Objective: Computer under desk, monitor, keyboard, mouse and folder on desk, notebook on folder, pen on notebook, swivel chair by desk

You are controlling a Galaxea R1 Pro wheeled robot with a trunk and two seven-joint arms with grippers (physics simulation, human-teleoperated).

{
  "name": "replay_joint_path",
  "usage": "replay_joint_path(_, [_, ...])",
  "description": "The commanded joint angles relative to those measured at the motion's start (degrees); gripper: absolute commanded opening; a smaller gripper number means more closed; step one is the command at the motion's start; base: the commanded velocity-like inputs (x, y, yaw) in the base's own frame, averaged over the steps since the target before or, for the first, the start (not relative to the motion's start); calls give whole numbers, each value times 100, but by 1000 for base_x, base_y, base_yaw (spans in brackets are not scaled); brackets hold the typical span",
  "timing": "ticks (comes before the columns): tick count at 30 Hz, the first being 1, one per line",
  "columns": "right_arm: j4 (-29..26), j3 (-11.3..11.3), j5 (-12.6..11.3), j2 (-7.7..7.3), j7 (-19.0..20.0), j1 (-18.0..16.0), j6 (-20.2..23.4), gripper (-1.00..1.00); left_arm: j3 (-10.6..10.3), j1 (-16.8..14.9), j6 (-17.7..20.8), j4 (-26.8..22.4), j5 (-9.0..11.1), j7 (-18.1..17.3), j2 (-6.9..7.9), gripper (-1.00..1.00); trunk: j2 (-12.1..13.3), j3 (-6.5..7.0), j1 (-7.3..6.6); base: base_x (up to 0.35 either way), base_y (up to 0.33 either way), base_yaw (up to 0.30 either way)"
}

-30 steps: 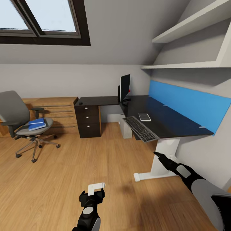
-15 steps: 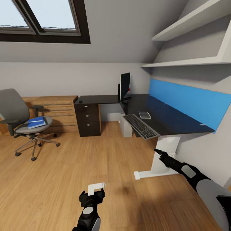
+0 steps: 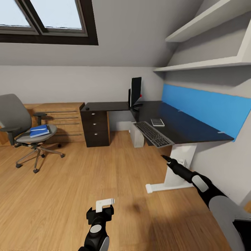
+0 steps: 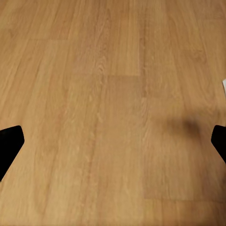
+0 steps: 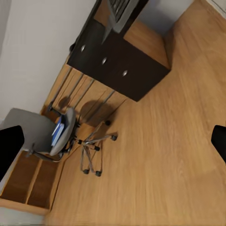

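On the swivel chair (image 3: 24, 129) seat, well apart from the desk (image 3: 181, 125), lies the blue folder (image 3: 39, 131); it appears untouched, so fetching it seems the step in hand, calling for a drive toward the chair. The keyboard (image 3: 152, 134) overhangs the desk's edge near the monitor (image 3: 135, 91). Both the left gripper (image 3: 101, 209) and the right gripper (image 3: 166, 159) hold nothing, their jaws spread. The desk's drawers (image 3: 95, 128) are closed, contents unseen.

Glossy black L-shaped desk (image 3: 181, 129) is carrying an upright black flat monitor (image 3: 135, 91) at its corner and a slim dark-keyed keyboard (image 3: 152, 134) overhanging the front edge; bright blue flat folder (image 3: 39, 131) is lying on the grey upholstered swivel chair (image 3: 21, 127), well apart from the desk
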Motion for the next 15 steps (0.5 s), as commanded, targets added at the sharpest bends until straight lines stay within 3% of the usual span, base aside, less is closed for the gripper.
replay_joint_path(1, [-152, -10, -41, 37, 1, 67, 41, 100, -12, -4, 18, -7, 40, 43, 2, 100, -44, -24, 22, 0, 0, 0])
replay_joint_path(2, [-916, -16, -38, 179, -102, 467, -98, 100, -13, -5, 19, -7, 40, 43, 2, 100, -84, -42, 44, 0, 0, 0])
replay_joint_path(5, [-1893, -24, -43, 314, -567, 1030, -426, 100, -13, -5, 21, -8, 40, 43, 2, 100, -205, -96, 110, 0, 0, 0])
replay_joint_path(7, [-2652, -65, -94, 411, -1205, 1455, -666, 100, -13, -5, 20, -6, 40, 43, 2, 100, -285, -132, 154, 0, 0, 0])
replay_joint_path(9, [-3836, -244, -605, 559, -2601, 2043, -902, 100, -20, -5, 18, -6, 38, 43, 2, 100, -325, -150, 175, 0, 0, 0])
replay_joint_path(10, [-3960, -266, -770, 569, -2779, 2107, -919, 100, -27, -5, 16, -7, 35, 42, 2, 100, -325, -150, 175, 0, 0, 0])
replay_joint_path(11, [-4139, -301, -1082, 578, -3037, 2202, -943, 100, -29, -5, 13, -7, 32, 39, 2, 100, -325, -150, 175, 0, 0, 0])
replay_joint_path(12, [-4202, -316, -1249, 579, -3129, 2237, -950, 100, -30, -3, 12, -7, 30, 37, 2, 100, -325, -150, 175, 0, 0, 0])
replay_joint_path(14, [-4352, -405, -1859, 573, -3350, 2323, -957, 100, -30, -4, 9, -7, 25, 30, 5, 100, -325, -150, 175, 0, 0, 0])
replay_joint_path(15, [-4373, -437, -1986, 571, -3381, 2341, -955, 100, -28, -4, 9, -7, 25, 29, 7, 100, -325, -150, 175, 0, 0, 0])
